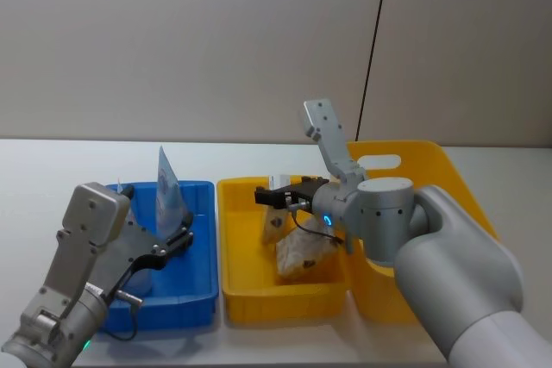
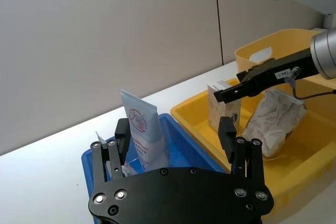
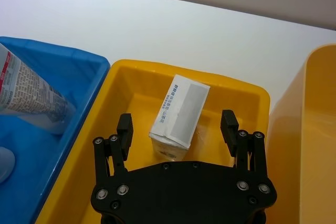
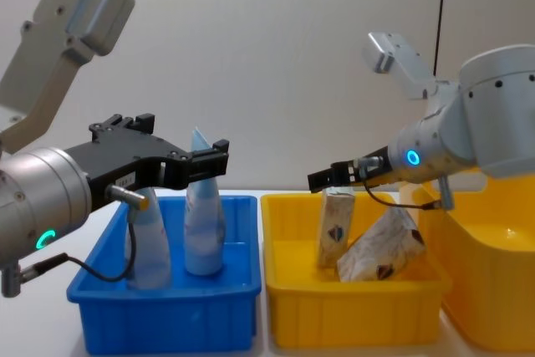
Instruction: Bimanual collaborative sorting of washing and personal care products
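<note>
Carton, printed top, under right gripper

The left arm is reaching forward from the robot's lower left, and its left gripper is hanging with its jaws spread wide. The right arm is bending inward across the front, its right gripper pointing leftward, jaws likewise parted.

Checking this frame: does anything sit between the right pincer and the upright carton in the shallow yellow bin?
Nothing visible does. The right pincer hangs open above the upright carton in the shallow yellow bin, with only air between them. A second carton leans beside it, off to the side of the path.
</note>
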Available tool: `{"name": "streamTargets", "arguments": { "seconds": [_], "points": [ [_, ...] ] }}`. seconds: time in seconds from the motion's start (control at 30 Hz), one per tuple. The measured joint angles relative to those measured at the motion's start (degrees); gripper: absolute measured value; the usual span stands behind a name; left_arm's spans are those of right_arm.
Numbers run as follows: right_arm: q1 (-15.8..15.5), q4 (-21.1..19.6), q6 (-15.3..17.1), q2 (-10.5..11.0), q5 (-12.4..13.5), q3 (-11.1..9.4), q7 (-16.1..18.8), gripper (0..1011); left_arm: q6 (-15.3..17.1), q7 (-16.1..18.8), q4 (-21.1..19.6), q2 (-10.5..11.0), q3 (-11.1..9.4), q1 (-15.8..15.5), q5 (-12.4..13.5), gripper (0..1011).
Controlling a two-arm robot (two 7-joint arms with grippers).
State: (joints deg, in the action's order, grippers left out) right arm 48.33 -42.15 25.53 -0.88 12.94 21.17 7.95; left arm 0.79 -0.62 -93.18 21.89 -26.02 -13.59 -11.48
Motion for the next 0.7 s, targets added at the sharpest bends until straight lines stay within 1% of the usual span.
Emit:
{"name": "streamTargets", "arguments": {
  "seconds": [0.2,0.27,0.3,0.5,0.63,0.7],
  "points": [
    [1.4,2.9,-0.9,-0.9,-0.4,0.1,-0.1,1004,0.0,0.0,0.0,0.0,0.0,0.0,0.0,1001],
    [2.3,4.8,-1.5,-1.5,-0.7,0.1,-0.3,1003,0.0,0.0,0.0,0.0,0.0,0.0,0.0,1001],
    [2.3,4.8,-1.5,-1.5,-0.7,0.1,-0.3,1003,0.0,0.0,0.0,0.0,0.0,0.0,0.0,1001],
    [4.1,9.0,-3.2,-2.7,-1.3,0.0,-1.3,1003,0.0,0.0,0.0,0.0,0.0,0.0,0.0,1001],
    [5.6,12.5,-4.5,-3.6,-1.7,-0.1,-2.0,1004,0.0,0.0,0.0,0.0,0.0,0.0,0.0,1001],
    [6.1,13.5,-5.0,-3.8,-1.9,-0.1,-2.2,1003,0.0,0.0,0.0,0.0,0.0,0.0,0.0,1001]
  ]
}}
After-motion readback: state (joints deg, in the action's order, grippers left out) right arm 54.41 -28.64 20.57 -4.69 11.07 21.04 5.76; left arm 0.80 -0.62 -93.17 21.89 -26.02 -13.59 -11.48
